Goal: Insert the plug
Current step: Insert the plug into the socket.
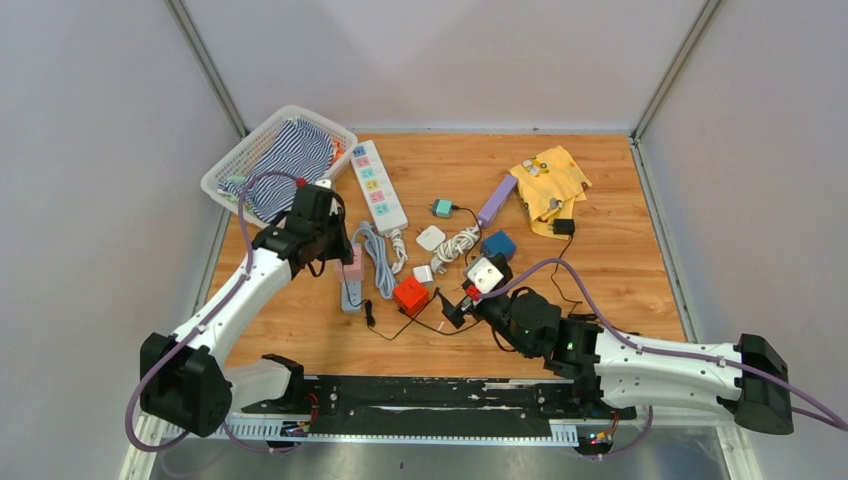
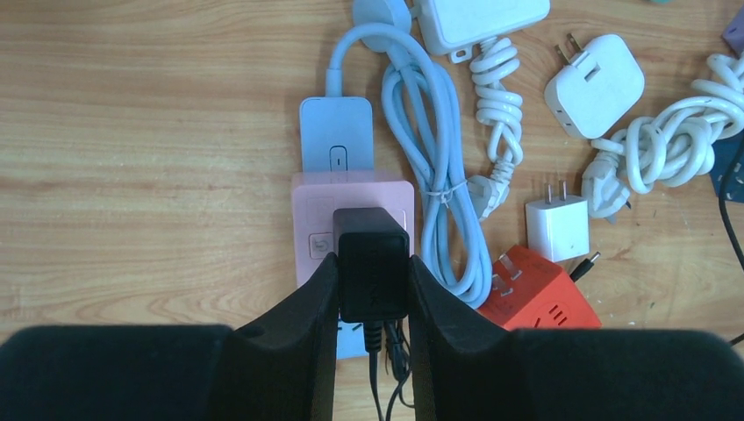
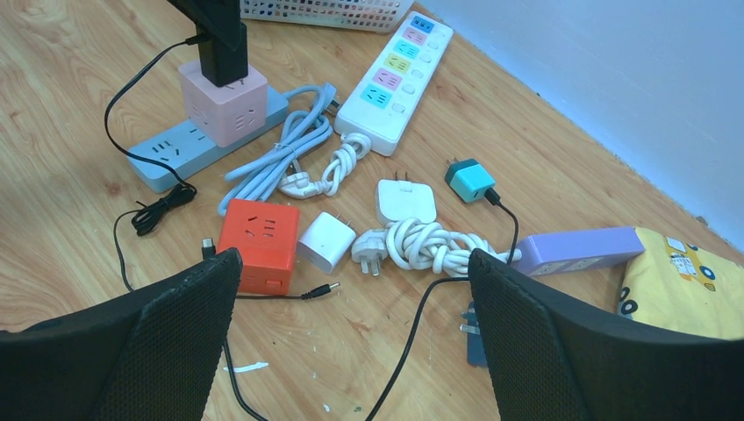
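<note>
Toward the left edge of the wood-grain table, the left gripper is pinching a matte black, box-shaped plug between its dark, tapering fingers, which are pressing flat against its two sides. The plug is standing upright on the top face of a pale pink, round-cornered cube socket, and a thin black cord is trailing from it. The cube is sitting on a flat, light blue power strip. Whether the prongs are fully home, the views are not showing. Just beside the strip, a glossy blue cable is lying in a long tied loop.

Near the middle of the front edge, the right gripper is hovering with its textured black fingers spread wide, holding nothing. Under it, a red plastic cube is resting next to a small white charger and a knotted white cord. A long white strip with coloured sockets is lying toward the back-left corner beside a white mesh basket.
</note>
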`<action>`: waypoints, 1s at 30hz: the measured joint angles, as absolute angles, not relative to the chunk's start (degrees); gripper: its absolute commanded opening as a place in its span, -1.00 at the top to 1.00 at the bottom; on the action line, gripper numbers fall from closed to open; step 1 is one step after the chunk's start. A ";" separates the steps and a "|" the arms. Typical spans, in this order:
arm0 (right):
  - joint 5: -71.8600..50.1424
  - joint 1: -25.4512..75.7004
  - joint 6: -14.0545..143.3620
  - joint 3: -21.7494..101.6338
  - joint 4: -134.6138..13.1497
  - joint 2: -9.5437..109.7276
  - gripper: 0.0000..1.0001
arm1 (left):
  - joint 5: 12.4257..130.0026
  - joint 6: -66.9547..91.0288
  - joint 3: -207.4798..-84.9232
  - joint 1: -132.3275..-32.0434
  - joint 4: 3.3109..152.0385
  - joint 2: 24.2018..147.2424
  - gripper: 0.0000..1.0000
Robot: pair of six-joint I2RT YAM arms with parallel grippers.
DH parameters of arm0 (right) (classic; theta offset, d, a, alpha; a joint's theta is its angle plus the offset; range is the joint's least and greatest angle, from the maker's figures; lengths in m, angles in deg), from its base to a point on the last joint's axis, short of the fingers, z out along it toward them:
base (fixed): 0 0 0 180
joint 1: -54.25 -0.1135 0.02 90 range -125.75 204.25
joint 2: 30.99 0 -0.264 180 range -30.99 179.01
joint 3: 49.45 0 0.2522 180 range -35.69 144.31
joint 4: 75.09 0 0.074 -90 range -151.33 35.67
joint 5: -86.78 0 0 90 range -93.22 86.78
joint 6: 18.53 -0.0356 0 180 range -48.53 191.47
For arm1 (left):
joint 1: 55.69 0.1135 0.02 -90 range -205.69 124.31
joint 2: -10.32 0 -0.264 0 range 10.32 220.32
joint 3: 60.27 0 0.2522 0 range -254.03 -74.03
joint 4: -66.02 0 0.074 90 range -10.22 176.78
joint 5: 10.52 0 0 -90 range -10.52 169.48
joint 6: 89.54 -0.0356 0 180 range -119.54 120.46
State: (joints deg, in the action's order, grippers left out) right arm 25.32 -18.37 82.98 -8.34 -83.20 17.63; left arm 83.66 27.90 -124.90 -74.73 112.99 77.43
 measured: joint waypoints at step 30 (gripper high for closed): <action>25.38 -18.37 82.12 -8.93 -82.87 18.75 -1.00 | 79.75 21.84 -142.41 -75.67 126.37 82.30 -1.00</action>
State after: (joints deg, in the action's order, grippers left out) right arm 25.38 -18.37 82.12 -8.93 -82.87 18.75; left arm 79.75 21.84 -142.41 -75.67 126.37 82.30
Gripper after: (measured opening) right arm 0.999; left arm 0.996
